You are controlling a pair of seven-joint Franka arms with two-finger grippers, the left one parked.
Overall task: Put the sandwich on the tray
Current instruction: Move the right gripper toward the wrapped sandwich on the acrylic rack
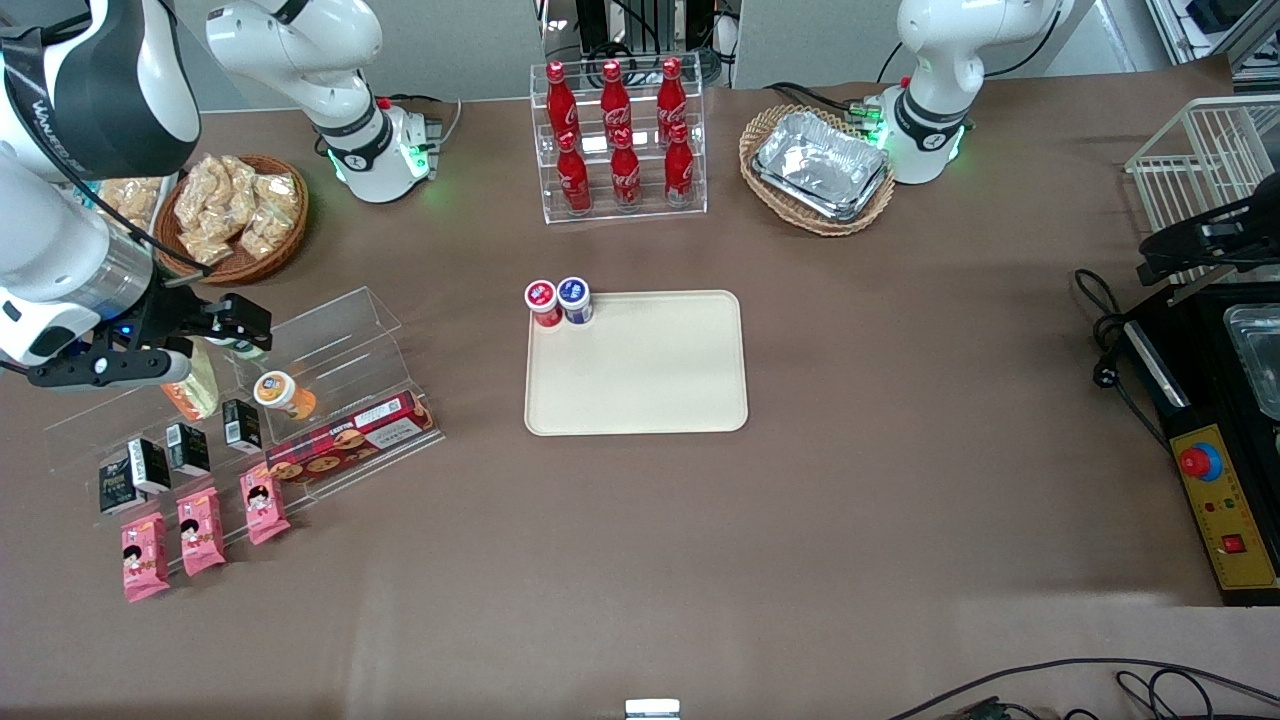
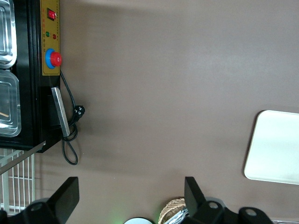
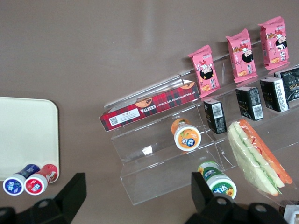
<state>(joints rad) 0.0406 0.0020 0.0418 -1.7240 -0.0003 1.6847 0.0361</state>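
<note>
The sandwich point(image 3: 256, 158), a clear-wrapped wedge of pale bread with a green and orange-red filling edge, lies on the clear acrylic stand point(image 3: 159, 154) at the working arm's end of the table. In the front view the sandwich point(image 1: 197, 385) shows only partly, under my gripper point(image 1: 165, 345). My gripper point(image 3: 138, 196) hovers above the stand, open, with nothing between its fingers, and the sandwich lies off to one side of it. The cream tray point(image 1: 640, 390) lies flat mid-table and also shows as the tray point(image 3: 23, 135) in the right wrist view.
A red-lidded cup point(image 1: 542, 300) and a blue-lidded cup point(image 1: 575, 298) stand on one tray corner. The stand also holds a tartan biscuit box point(image 3: 149, 106), an orange-lidded cup point(image 3: 187, 135), a green-lidded cup point(image 3: 218, 181), black cartons point(image 3: 250, 102) and pink packets point(image 3: 240, 53). A cola rack point(image 1: 620, 140) and snack basket point(image 1: 235, 215) stand farther off.
</note>
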